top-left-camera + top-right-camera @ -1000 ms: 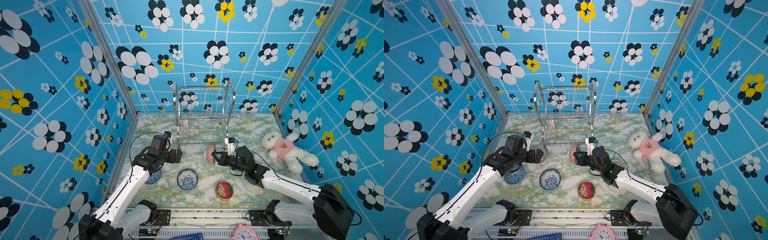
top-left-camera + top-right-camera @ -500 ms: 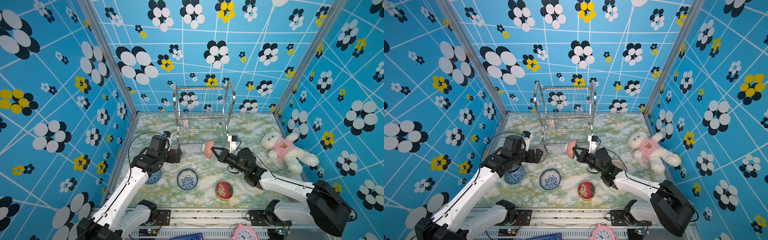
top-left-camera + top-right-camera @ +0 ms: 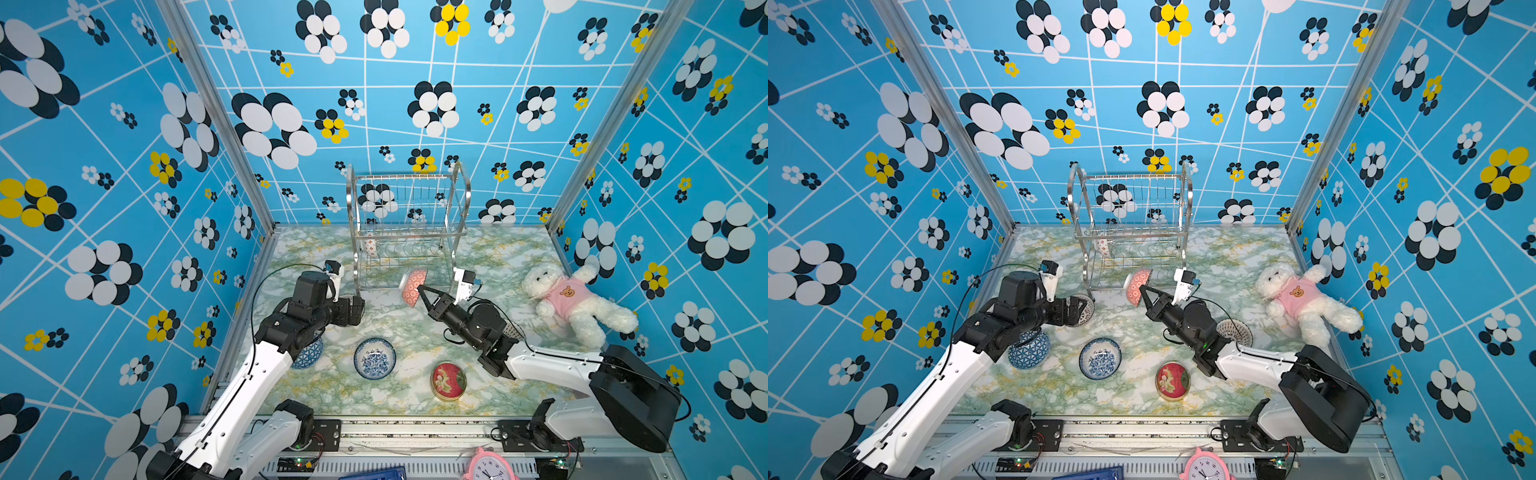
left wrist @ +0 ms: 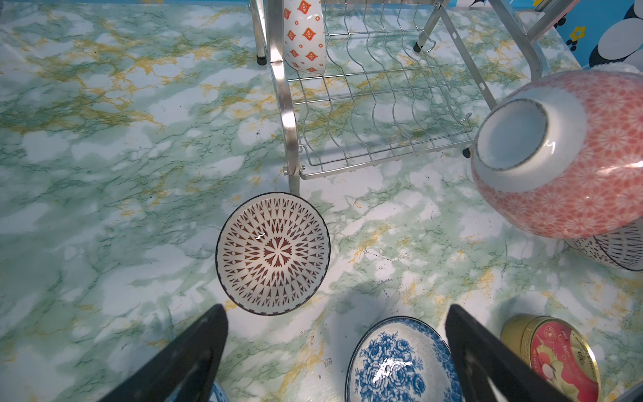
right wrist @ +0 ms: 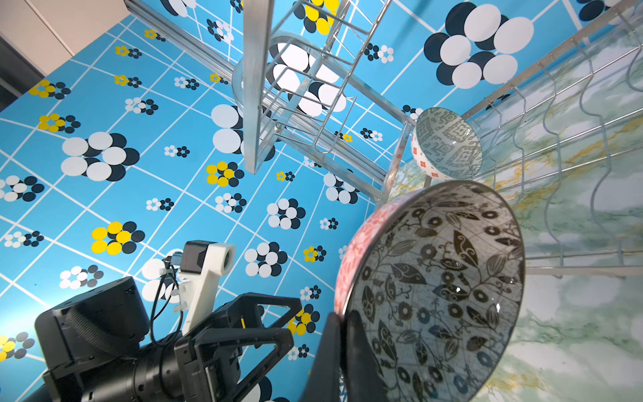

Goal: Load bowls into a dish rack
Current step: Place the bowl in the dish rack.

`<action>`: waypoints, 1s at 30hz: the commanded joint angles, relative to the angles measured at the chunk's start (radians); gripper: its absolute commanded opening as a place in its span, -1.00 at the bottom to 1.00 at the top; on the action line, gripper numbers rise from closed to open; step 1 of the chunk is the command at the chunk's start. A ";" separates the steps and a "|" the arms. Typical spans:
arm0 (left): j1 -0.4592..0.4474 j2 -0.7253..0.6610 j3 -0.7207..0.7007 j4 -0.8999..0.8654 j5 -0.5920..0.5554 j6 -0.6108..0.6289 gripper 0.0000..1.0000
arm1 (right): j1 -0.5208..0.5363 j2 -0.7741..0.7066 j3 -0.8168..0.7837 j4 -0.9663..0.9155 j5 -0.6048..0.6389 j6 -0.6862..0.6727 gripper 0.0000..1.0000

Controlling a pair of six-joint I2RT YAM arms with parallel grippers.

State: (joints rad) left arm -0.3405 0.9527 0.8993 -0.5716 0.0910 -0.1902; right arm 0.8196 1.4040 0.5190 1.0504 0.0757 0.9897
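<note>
The steel dish rack stands at the back, with a white bowl with orange diamonds on edge in its lower tier. My right gripper is shut on the rim of a pink bowl, held tilted just before the rack's front. My left gripper hangs open above a brown-patterned bowl by the rack's left leg. A blue floral bowl sits nearer the front.
A blue geometric bowl lies under my left arm. A black-lined bowl sits beside my right arm. A red tin is at the front and a teddy bear at the right. Patterned walls enclose the table.
My right gripper has carried the pink bowl up and back toward the rack's front. The left arm has barely moved.
</note>
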 commanded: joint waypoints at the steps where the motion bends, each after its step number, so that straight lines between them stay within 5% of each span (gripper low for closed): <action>1: 0.004 -0.027 -0.008 0.020 0.024 0.002 0.98 | 0.015 0.053 0.042 0.216 0.093 0.025 -1.00; 6: -0.003 -0.034 -0.010 0.022 0.035 -0.001 0.98 | 0.027 0.172 0.091 0.354 0.151 0.054 -1.00; 30: -0.037 -0.029 -0.011 0.018 0.041 -0.004 0.98 | 0.032 0.489 0.375 0.355 0.304 0.076 -1.00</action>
State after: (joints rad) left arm -0.3691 0.9318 0.8986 -0.5686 0.1177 -0.1909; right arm 0.8490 1.8774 0.8471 1.3209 0.3500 1.0779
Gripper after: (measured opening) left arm 0.990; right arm 0.054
